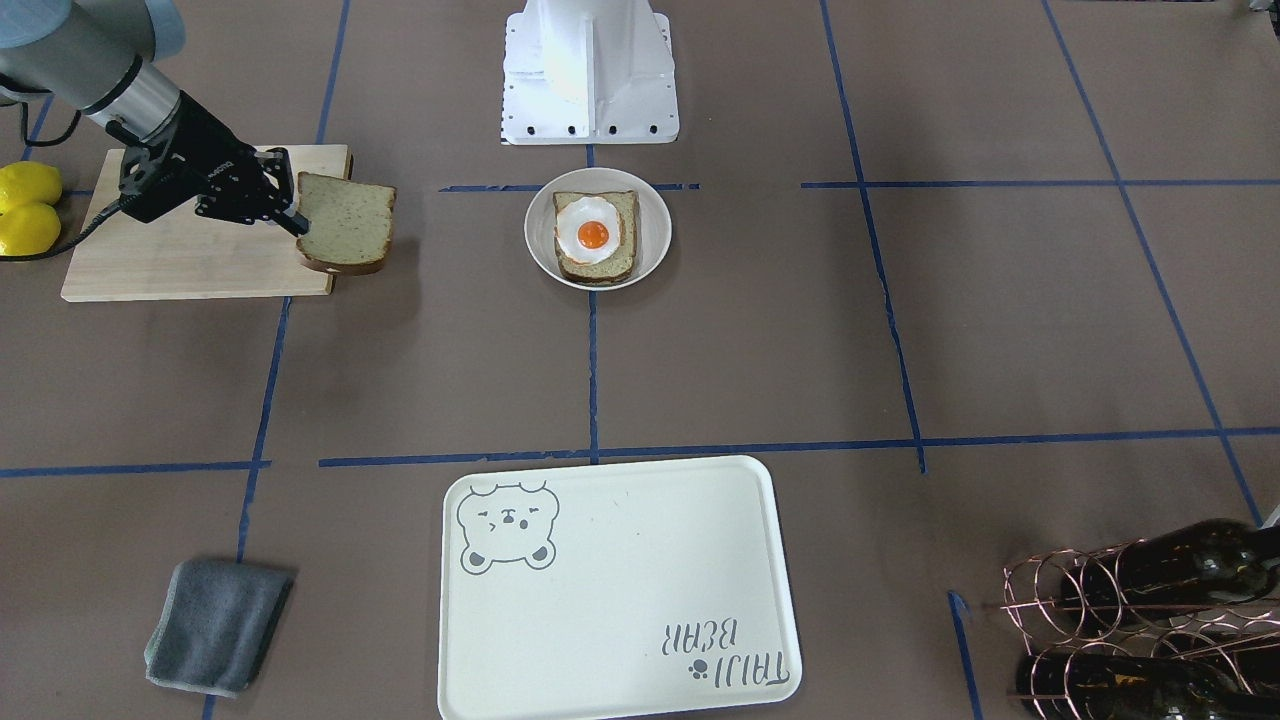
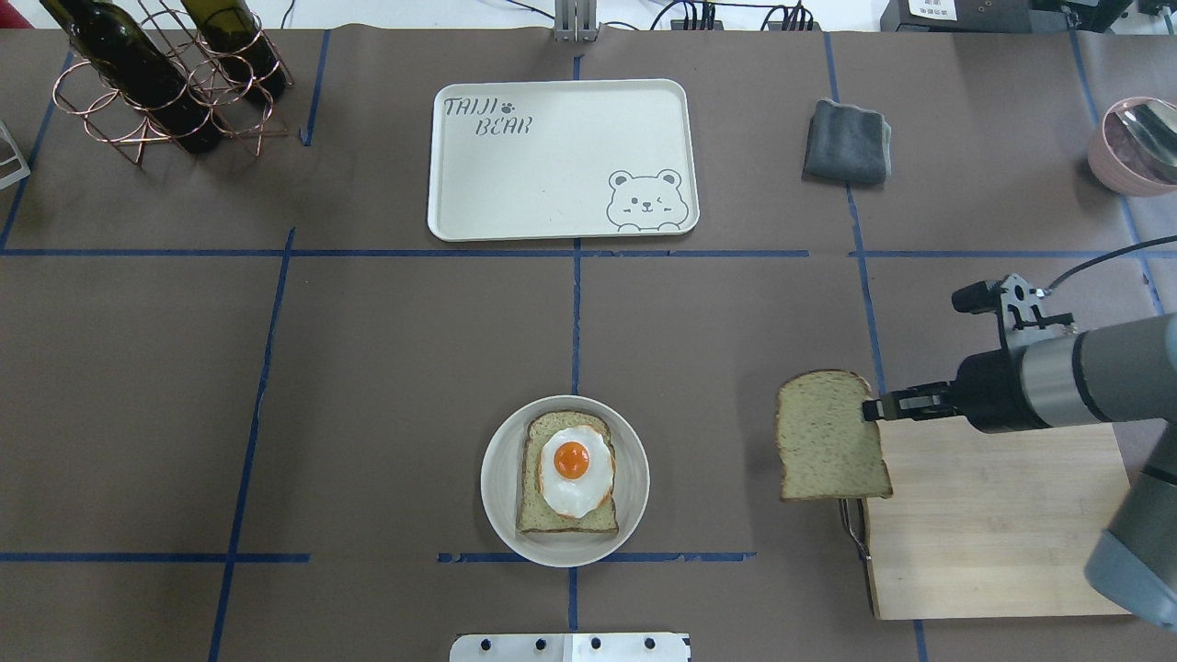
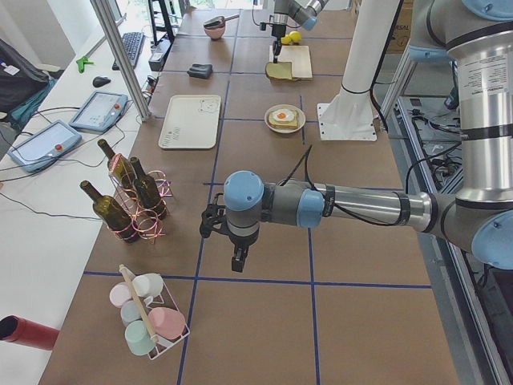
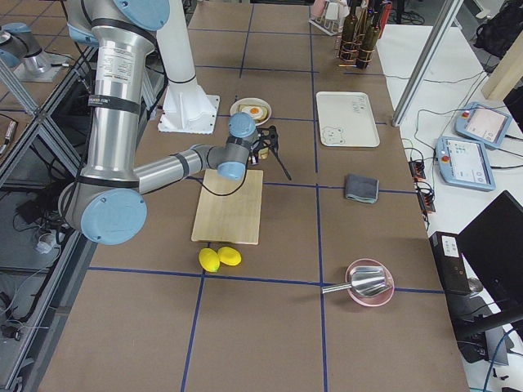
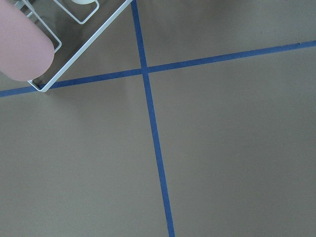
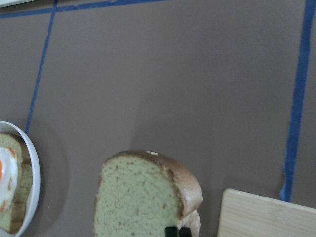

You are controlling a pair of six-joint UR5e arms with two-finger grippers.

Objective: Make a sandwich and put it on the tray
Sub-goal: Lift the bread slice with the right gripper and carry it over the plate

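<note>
1. The right claw is clamped on one edge of a bread slice. It holds the slice roughly flat at the dish-side end of the wooden cutting board.
2. A second bread slice lies in the round white dish, with the fried egg on top.
3. The bear-print tray sits on the table, well apart from the dish.
4. The left claw hangs over the table near the wine bottles. I cannot tell whether it is wide or narrow.
</note>
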